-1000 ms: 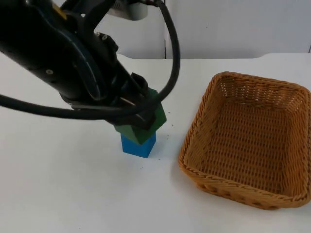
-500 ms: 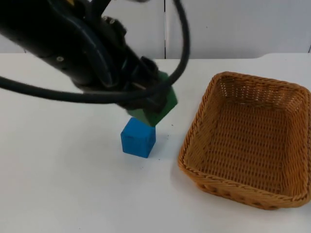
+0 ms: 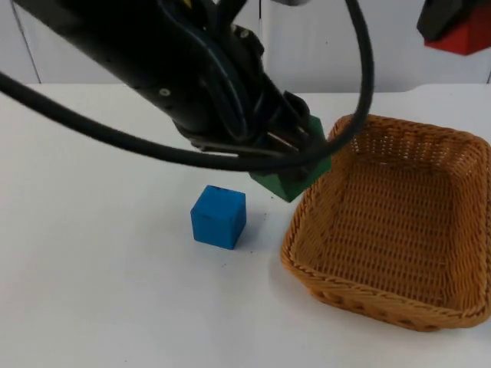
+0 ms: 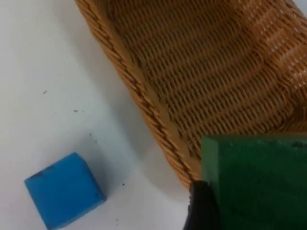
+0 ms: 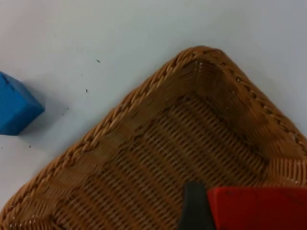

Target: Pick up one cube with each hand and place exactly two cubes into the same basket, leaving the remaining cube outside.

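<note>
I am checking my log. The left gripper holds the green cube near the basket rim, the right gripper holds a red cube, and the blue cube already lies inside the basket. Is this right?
Not quite. The blue cube sits on the white table outside the basket, as the top view shows. The left gripper does hold the green cube near the rim, and the right gripper holds the red cube.

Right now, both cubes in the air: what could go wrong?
1. The left tool holds the green cube right at the wicker basket's near rim; released here, it may catch the rim and fall outside.
2. The right tool carries the red cube high above the basket; dropped from there, it might bounce out.
3. The blue cube lies close to the basket; a low arm could nudge it.
</note>
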{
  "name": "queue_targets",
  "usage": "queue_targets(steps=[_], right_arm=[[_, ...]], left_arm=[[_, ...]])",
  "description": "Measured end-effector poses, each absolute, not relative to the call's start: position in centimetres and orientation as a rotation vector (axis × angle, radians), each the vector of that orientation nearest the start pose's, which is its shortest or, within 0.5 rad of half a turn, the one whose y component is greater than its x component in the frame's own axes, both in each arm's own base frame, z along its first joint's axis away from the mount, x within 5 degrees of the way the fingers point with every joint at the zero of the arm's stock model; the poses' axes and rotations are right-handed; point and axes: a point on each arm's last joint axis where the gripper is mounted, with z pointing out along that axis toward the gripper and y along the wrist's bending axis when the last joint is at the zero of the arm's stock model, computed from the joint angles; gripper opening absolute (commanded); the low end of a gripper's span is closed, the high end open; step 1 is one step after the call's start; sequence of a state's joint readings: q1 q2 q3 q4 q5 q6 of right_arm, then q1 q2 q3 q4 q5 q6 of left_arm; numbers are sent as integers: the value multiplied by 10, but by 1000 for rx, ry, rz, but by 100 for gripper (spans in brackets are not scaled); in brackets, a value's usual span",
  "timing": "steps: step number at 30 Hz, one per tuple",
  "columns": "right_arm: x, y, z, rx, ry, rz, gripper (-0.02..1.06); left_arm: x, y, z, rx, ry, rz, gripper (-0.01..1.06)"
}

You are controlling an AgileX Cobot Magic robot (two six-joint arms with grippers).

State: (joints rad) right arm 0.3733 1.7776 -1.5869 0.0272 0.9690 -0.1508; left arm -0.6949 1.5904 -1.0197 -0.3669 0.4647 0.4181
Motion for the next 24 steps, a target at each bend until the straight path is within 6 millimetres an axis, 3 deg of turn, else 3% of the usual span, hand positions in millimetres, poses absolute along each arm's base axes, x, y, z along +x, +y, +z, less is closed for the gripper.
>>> queue_targets(steps=[8,20,24], right_arm=[[362,143,266,-666,2527,108,0],[371,136,250,-619,2468,102,0],[379,139,225,-649,2513,91,0]], left_arm=[[266,-241,214,1043,2354,-439,0],[270,-259,195,1087,2323,-495,0],[270,-271,190,1119,2284,-486,0]])
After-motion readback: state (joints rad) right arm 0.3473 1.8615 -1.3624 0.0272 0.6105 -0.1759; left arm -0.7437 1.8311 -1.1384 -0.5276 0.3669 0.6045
